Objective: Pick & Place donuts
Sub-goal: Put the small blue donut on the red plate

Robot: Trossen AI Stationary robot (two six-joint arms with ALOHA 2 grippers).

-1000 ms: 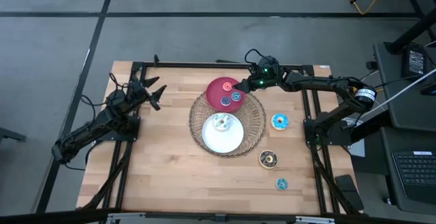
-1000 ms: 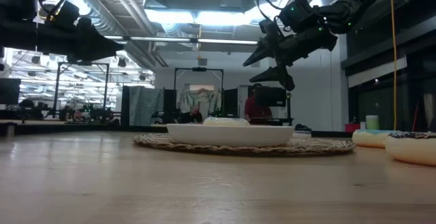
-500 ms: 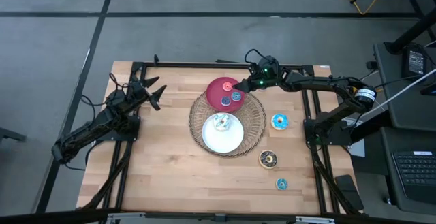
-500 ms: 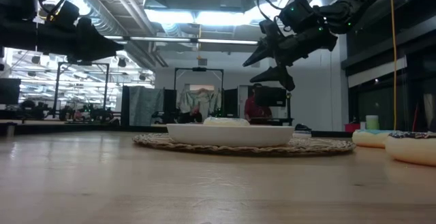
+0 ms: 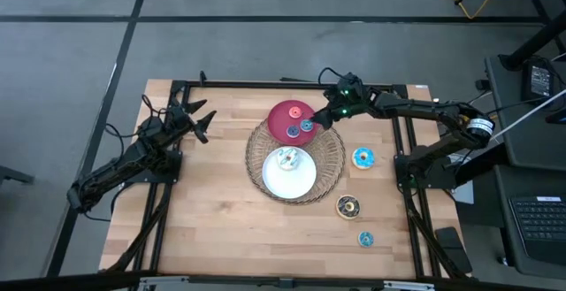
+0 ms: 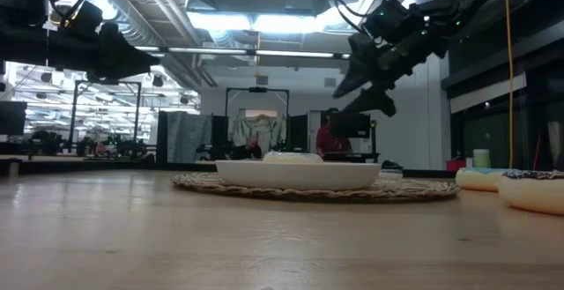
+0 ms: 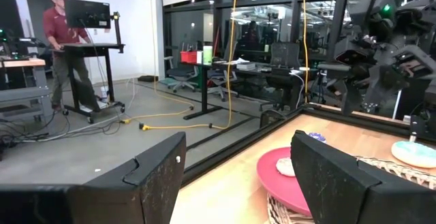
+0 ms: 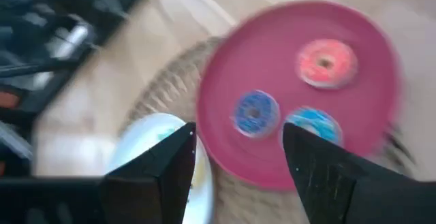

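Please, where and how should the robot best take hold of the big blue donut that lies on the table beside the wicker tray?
The blue donut lies flat on the bare table, apart from the wicker tray. Probably best to come straight down with the right gripper, now open over the red plate, and pinch across the ring, one finger in the hole.

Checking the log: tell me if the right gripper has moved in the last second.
Yes. The right gripper has drawn back toward the table's right side, from over the red plate to its right rim.

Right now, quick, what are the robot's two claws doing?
Left gripper: open, empty, parked at the table's left side.
Right gripper: open, empty, above the red plate.
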